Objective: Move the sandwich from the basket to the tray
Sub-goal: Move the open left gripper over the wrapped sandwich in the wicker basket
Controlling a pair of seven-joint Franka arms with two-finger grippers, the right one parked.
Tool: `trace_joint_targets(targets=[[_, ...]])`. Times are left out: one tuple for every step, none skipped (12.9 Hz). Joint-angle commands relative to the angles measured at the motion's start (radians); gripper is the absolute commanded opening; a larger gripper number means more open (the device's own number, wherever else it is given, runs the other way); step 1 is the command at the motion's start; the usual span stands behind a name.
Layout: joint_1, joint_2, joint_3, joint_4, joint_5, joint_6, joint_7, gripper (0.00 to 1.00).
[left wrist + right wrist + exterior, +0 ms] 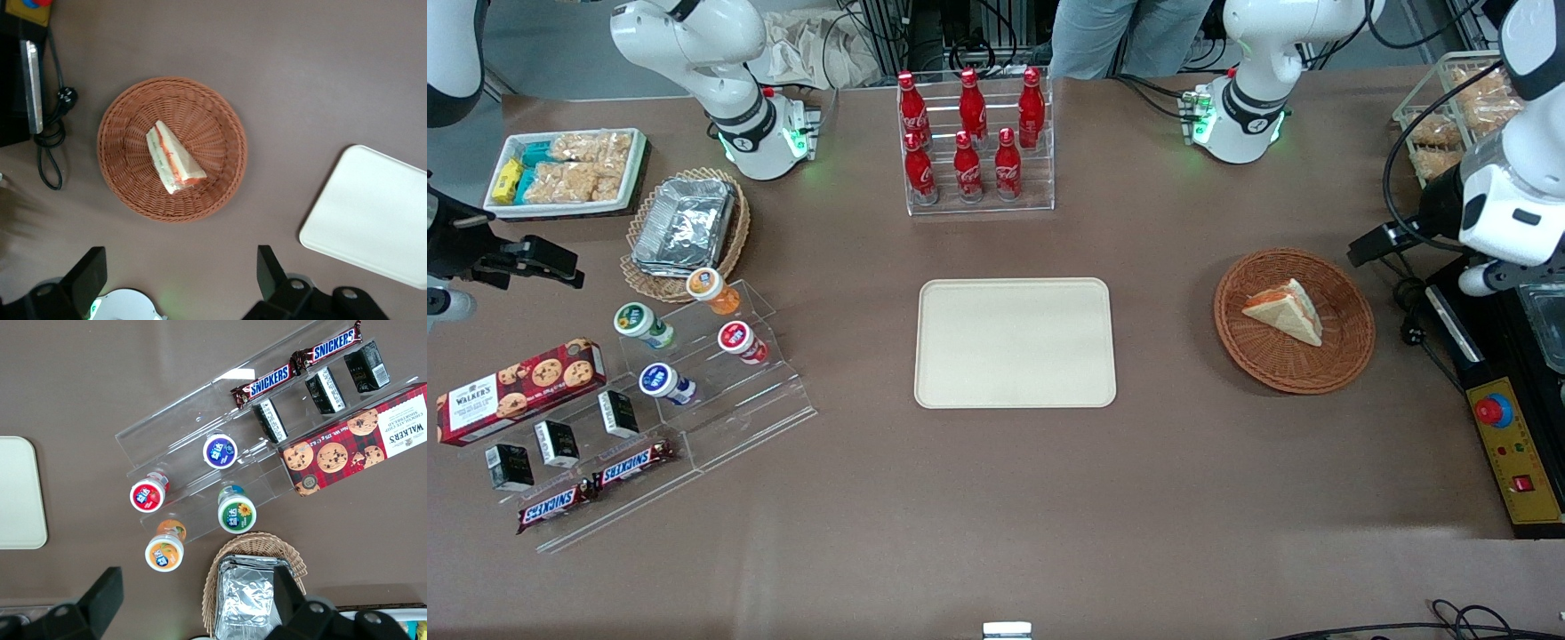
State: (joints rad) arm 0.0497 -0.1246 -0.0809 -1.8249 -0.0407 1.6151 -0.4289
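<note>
One sandwich (1283, 311) is seen lying in the basket (1352, 356) | tray (1015, 343) lies near, bare | gripper (180, 277) is held above the basket, fingers spread, nothing gripped.

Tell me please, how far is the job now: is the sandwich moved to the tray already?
Not yet; nothing looks done. The sandwich lies in the basket, and the tray holds nothing. In hand: the end effector is open above the table near the basket, gripping nothing. Left: grasp the sandwich, carry it over and set it on the tray.
</note>
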Motion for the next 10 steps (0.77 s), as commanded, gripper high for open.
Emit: trace_joint_targets(targets=[[0.018, -0.150, -0.008, -0.242, 0.004, 0.133, -0.097, 1.00], [0.018, -0.167, -0.008, -0.285, 0.004, 0.164, -0.117, 1.00], [0.019, -0.180, -0.008, -0.324, 0.004, 0.193, -0.131, 1.00], [0.021, -0.184, -0.007, -0.350, 0.004, 0.221, -0.184, 1.00], [0.031, -0.176, -0.010, -0.365, 0.005, 0.242, -0.247, 1.00], [0.030, -0.165, -0.013, -0.375, 0.005, 0.261, -0.287, 1.00], [0.032, -0.159, -0.013, -0.388, 0.005, 0.275, -0.307, 1.00], [0.033, -0.153, -0.011, -0.407, 0.005, 0.288, -0.318, 1.00], [0.035, -0.144, -0.011, -0.427, 0.005, 0.313, -0.353, 1.00], [0.036, -0.132, -0.011, -0.453, 0.005, 0.351, -0.400, 1.00]])
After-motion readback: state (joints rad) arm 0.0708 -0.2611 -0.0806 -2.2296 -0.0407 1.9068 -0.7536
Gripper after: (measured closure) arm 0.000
